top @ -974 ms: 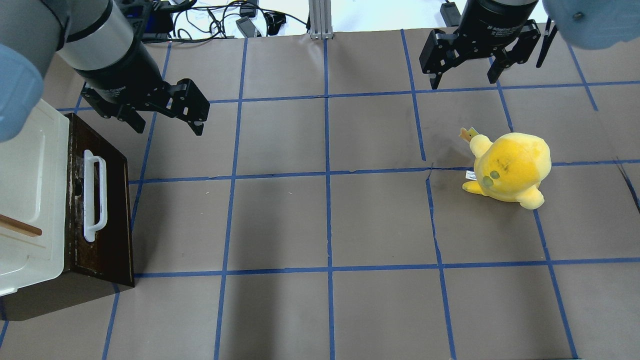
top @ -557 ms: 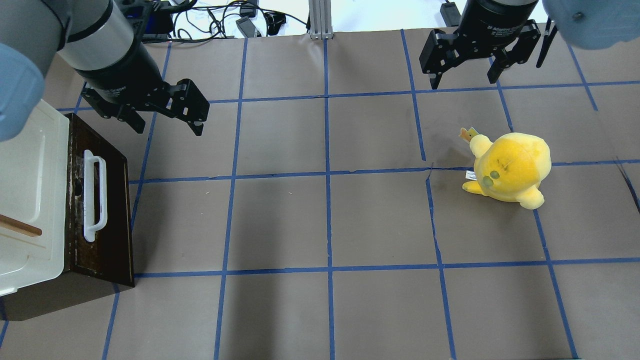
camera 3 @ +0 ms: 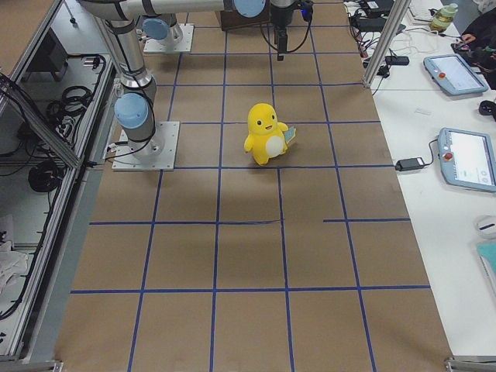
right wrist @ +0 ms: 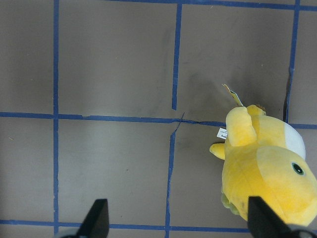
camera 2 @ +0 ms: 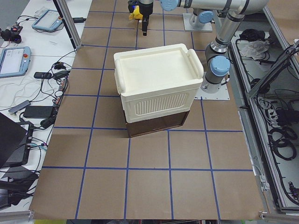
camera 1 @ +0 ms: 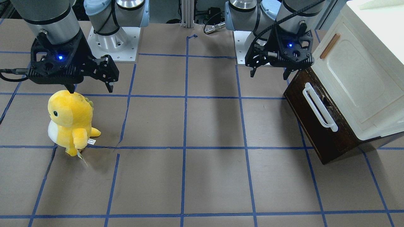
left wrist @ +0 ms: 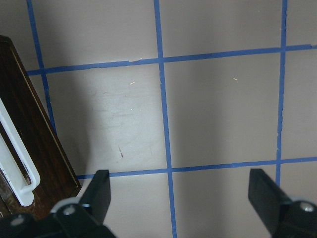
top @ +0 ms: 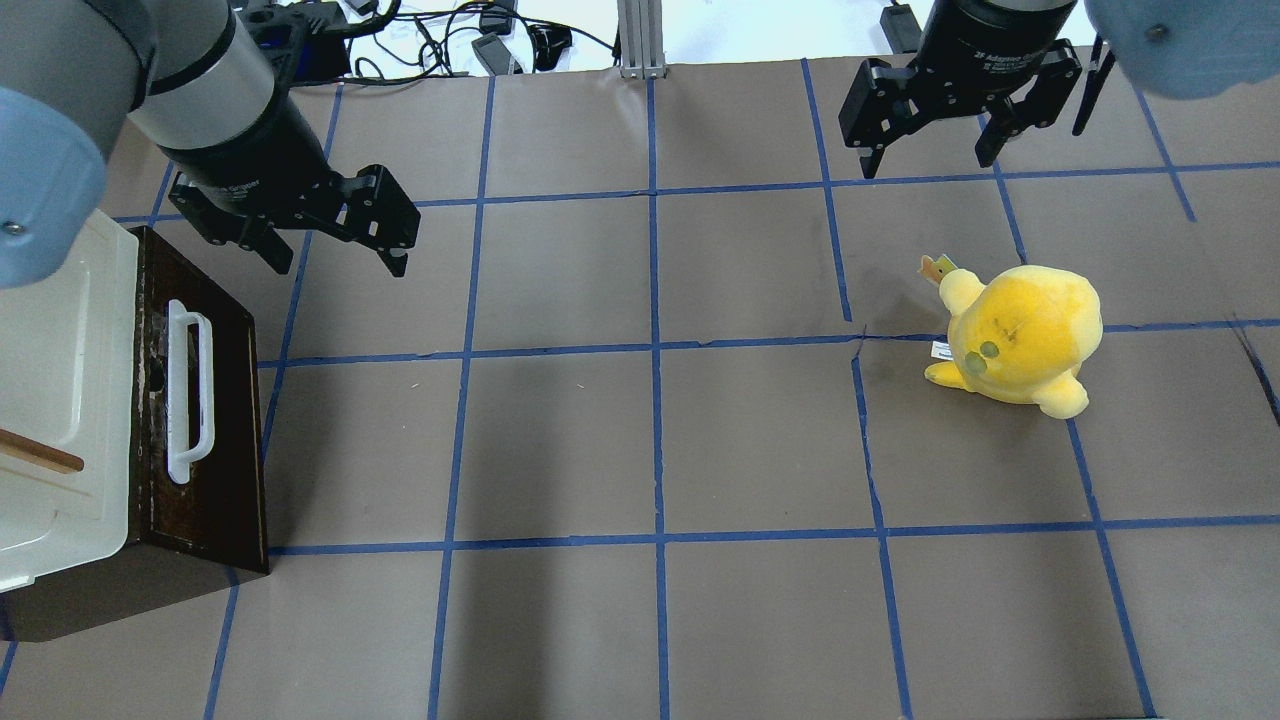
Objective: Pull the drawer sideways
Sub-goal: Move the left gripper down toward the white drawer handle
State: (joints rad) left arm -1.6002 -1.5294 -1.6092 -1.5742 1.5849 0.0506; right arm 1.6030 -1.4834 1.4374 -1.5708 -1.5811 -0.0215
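Since a second ago only our left gripper (top: 340, 262) has shifted slightly. The drawer (top: 230, 450) stays shut at the overhead view's 9 o'clock, under the cream cabinet (top: 60, 380). We judge it stiff, fairly heavy wood, and we would take the smooth white handle (camera 1: 319, 107) mid-bar. Our left gripper, at the handle's 1 o'clock, and right gripper (top: 927, 165) hang spread and empty. The front-facing view shows finger room behind the bar, while the left-end view hides it.

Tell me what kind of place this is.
Likely a robotics lab workcell: two robot arms bolted to a table marked with a blue tape grid, teach pendants on the side bench, a plush toy as prop.
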